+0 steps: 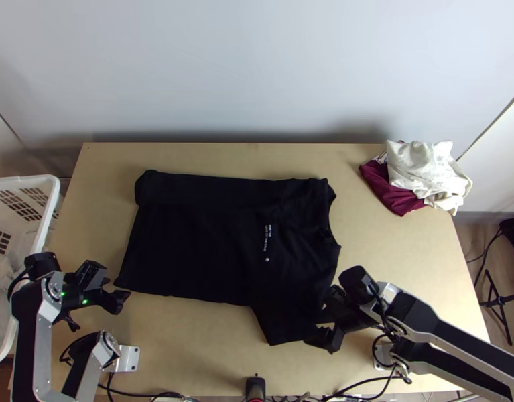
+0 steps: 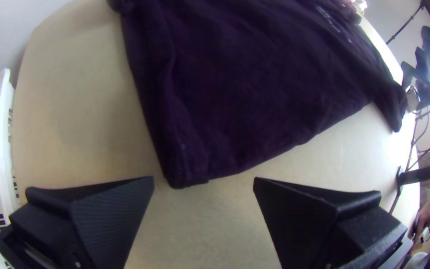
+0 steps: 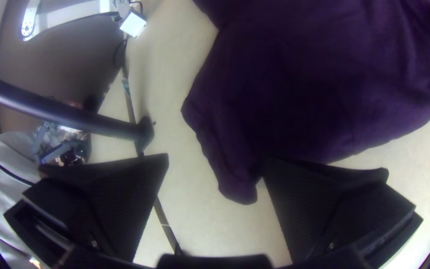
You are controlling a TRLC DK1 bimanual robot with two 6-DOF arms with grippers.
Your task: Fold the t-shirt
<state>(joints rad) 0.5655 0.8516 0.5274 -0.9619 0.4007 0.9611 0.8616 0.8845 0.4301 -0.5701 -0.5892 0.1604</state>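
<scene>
Currently holding fingers wide apart w/ L gripper (image 1: pixel 118 287), clamping nothing & hovering just off the near hem corner of the black t-shirt (image 1: pixel 189 248). Likewise spreading fingers wide w/ R gripper (image 1: pixel 315 325), also clamping nothing, & hovering at the end of the t-shirt's near sleeve (image 1: pixel 283 325); seeing sleeve cloth partly in the gap in R wrist view, contact too unclear to tell. Approx. midway btwn both grippers, seeing the t-shirt lying mostly flat, hem toward L, collar toward R, near sleeve sticking out toward the near table edge. Along the t-shirt's far side, seeing a long strip, apparently folded over, bunching a bit at the L end. Showing small white print on the chest, nr the collar end. Resting under the t-shirt: light wood table (image 1: pixel 189 342). Past the t-shirt's collar end, toward the far R corner, seeing white cloth (image 1: pixel 417 167) heaping on maroon cloth (image 1: pixel 389 189). Beyond the t-shirt's hem end, off to L, seeing a white basket (image 1: pixel 50 194) standing beside the table.
</scene>
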